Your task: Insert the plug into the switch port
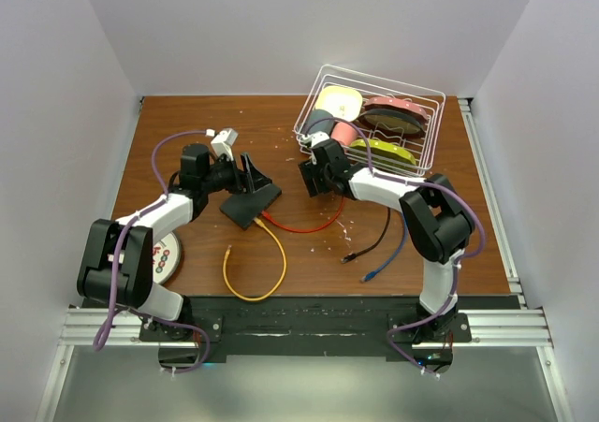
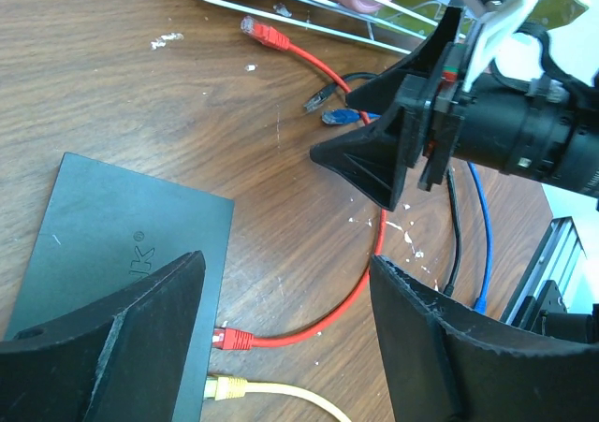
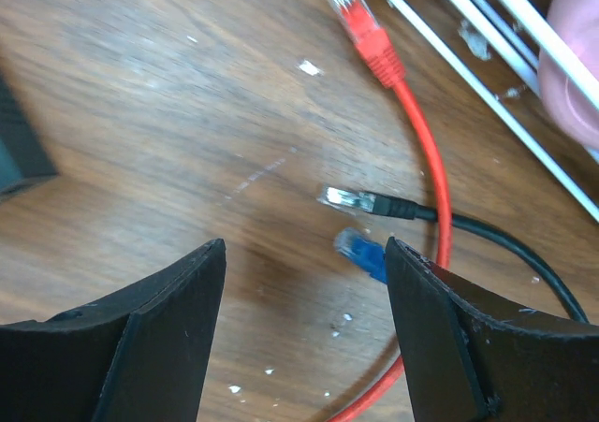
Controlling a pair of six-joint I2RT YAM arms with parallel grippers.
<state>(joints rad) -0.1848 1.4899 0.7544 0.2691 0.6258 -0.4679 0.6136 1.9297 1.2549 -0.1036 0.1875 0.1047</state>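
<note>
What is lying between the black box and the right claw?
Mostly bare table with white specks, plus the red cable curving out of the switch toward the right gripper; the left wrist view shows it.

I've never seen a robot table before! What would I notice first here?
Probably the bright cables: a yellow cable looping near the front edge and a red cable curling across the middle, both plugged into the flat black switch left of centre. Then the white wire basket of colourful dishes at the back right.
</note>
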